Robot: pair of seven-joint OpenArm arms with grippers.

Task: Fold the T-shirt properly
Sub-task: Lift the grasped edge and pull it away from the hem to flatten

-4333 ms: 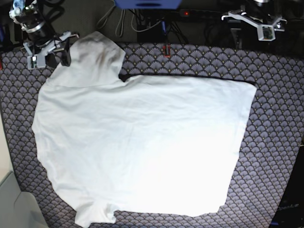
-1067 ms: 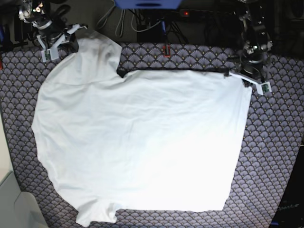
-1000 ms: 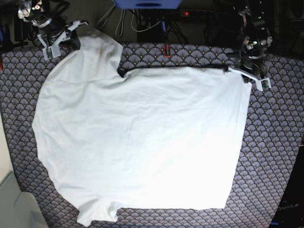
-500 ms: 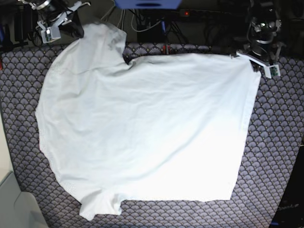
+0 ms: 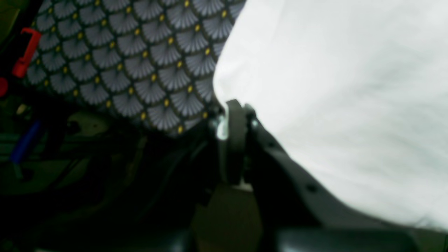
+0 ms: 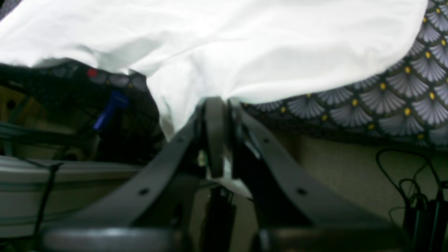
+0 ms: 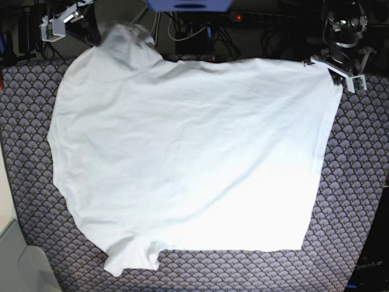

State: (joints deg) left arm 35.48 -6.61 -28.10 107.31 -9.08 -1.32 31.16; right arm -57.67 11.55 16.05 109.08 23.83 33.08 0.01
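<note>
White cotton of the T-shirt (image 7: 194, 152) lies spread over the fan-patterned bench (image 7: 358, 182), near hem flat, far edge lifted. Left gripper (image 5: 233, 111) and right gripper (image 6: 215, 105) each have jaws closed on a far corner, presumably to carry that edge forward for a fold. No print, label or writing legible

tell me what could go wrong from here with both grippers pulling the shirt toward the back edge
1. The left gripper pinches only the very corner of the T-shirt, so the thin fabric may slip out.
2. The right gripper is shut on an edge near the sleeve; uneven pulling could skew the shirt.
3. The far edge already reaches past the patterned mat toward the cables and could snag there.
</note>
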